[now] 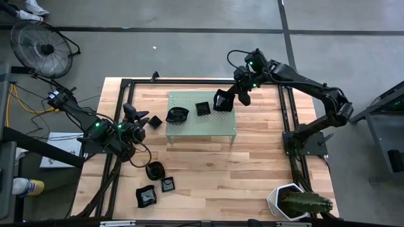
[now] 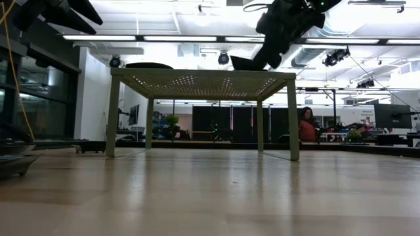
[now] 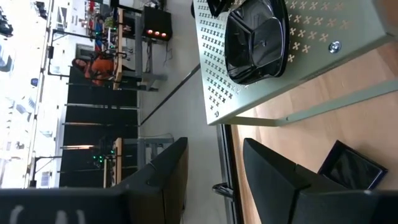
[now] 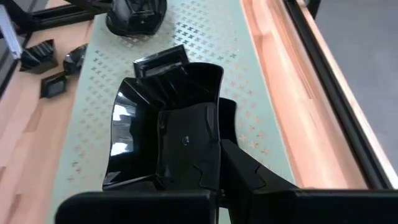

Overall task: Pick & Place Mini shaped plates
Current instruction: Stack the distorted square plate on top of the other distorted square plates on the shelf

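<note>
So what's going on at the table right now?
The right gripper is shut on a wavy-edged black plate, holding it over the right end of the small perforated green stand. Two black plates already sit on the stand: a rounded one and a small square one. The left gripper, fingers open and empty, hangs beside another plate on the wood. Three more wait nearer the front.

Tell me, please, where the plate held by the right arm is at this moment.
In the high view, the held plate hangs in the right gripper over the perforated stand's right end, beside the small square plate.
</note>
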Motion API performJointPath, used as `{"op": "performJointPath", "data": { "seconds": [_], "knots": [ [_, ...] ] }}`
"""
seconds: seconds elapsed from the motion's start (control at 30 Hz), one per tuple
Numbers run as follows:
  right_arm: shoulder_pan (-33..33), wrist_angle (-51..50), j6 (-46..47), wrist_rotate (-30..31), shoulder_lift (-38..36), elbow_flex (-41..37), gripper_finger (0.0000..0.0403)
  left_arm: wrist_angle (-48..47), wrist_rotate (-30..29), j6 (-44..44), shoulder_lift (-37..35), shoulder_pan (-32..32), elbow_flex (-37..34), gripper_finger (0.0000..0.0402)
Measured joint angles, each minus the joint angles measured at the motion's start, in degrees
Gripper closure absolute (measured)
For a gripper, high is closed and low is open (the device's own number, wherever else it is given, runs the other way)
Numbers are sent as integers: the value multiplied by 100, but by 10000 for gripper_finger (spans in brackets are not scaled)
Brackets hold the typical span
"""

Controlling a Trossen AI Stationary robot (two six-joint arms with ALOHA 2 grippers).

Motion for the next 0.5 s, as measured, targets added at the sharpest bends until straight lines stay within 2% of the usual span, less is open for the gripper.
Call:
{"op": "performJointPath", "data": {
  "seconds": [0.5],
  "knots": [
    [5, 15, 63, 158, 0, 0, 393, -13, 23, 2, 0, 0, 0, 252]
  ]
}}
